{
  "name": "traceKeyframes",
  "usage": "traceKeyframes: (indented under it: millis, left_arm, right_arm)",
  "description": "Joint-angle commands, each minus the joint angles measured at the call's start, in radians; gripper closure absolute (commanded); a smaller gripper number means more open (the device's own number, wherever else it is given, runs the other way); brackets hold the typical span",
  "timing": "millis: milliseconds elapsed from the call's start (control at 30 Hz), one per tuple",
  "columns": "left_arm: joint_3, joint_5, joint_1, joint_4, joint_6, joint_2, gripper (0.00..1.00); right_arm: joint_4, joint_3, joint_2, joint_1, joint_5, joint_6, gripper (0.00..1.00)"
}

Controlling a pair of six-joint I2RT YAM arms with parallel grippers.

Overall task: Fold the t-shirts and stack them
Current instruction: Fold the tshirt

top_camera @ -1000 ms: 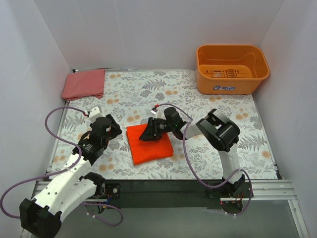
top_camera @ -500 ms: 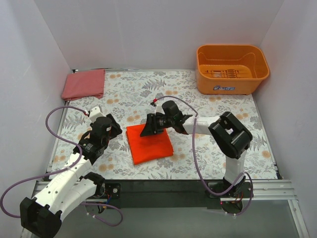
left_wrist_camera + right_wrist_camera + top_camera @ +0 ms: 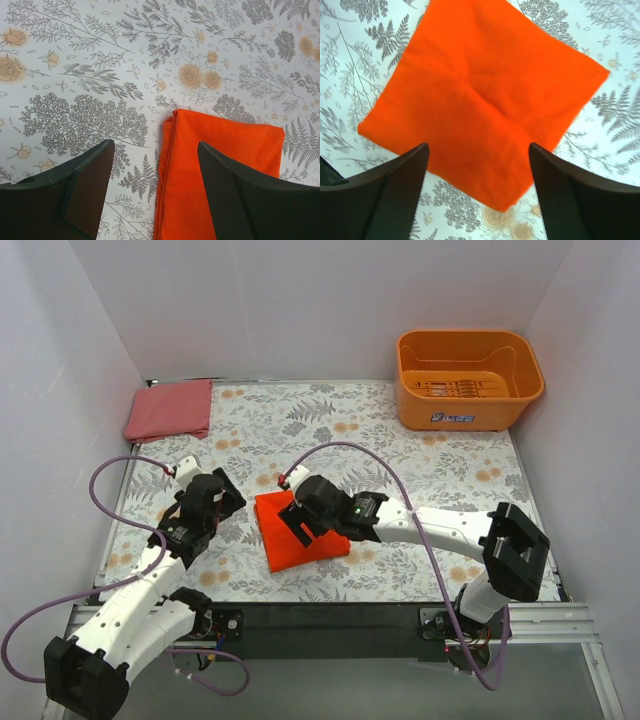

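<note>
Orange-red t-shirt lies folded square, middle of tabletop. Right gripper hovers above it, jaws wide, empty. Left gripper sits just left of it, jaws likewise wide. Folding looks done. Next, probably: grasp an edge, carry to pinkish-red t-shirt, far left, and stack.

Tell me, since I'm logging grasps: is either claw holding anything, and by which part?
Nothing is held: the left claw and right claw both hang open, the left one beside the orange shirt and the right one over it.

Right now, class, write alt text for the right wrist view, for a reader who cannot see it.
A folded orange-red t-shirt lies flat on a floral tablecloth, creased across its middle. The right tool hangs open above it, empty.
</note>
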Motion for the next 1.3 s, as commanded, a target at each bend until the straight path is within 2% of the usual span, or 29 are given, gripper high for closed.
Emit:
traceKeyframes:
  millis: [0, 67, 167, 267, 467, 567, 600, 667, 767, 1167, 1267]
  left_arm:
    - [0.008, 0.046, 0.056, -0.009, -0.011, 0.03, 0.33]
    - [0.002, 0.157, 0.147, 0.022, -0.002, 0.05, 0.33]
    - [-0.001, 0.251, 0.257, 0.051, 0.01, 0.093, 0.33]
    - [0.002, 0.281, 0.328, 0.048, 0.012, 0.137, 0.33]
    - [0.003, 0.328, 0.393, 0.037, -0.002, 0.186, 0.33]
    - [0.003, 0.327, 0.396, 0.036, 0.0, 0.189, 0.33]
    - [0.002, 0.327, 0.396, 0.036, 0.0, 0.191, 0.34]
    - [0.002, 0.334, 0.396, 0.037, 0.001, 0.192, 0.34]
    - [0.002, 0.344, 0.396, 0.039, 0.004, 0.197, 0.34]
    - [0.0, 0.391, 0.396, 0.043, 0.015, 0.229, 0.34]
    - [-0.001, 0.42, 0.396, 0.048, 0.02, 0.244, 0.34]
  right_arm:
    - [-0.07, -0.015, -0.098, 0.07, 0.299, -0.064, 0.11]
    - [-0.053, -0.026, -0.114, 0.07, 0.271, -0.051, 0.02]
    - [-0.044, -0.017, -0.108, 0.07, 0.186, -0.064, 0.02]
    - [-0.04, 0.006, -0.062, 0.107, 0.132, -0.085, 0.02]
    - [-0.038, 0.101, 0.091, 0.221, 0.034, -0.13, 0.07]
    - [-0.038, 0.15, 0.165, 0.268, 0.011, -0.172, 0.17]
    - [-0.038, 0.163, 0.183, 0.273, 0.0, -0.179, 0.24]
    - [-0.038, 0.195, 0.231, 0.284, -0.015, -0.183, 0.29]
    - [-0.04, 0.218, 0.28, 0.29, -0.019, -0.231, 0.44]
    - [-0.055, 0.238, 0.389, 0.301, 0.015, -0.254, 0.46]
    - [-0.055, 0.239, 0.398, 0.301, 0.046, -0.252, 0.61]
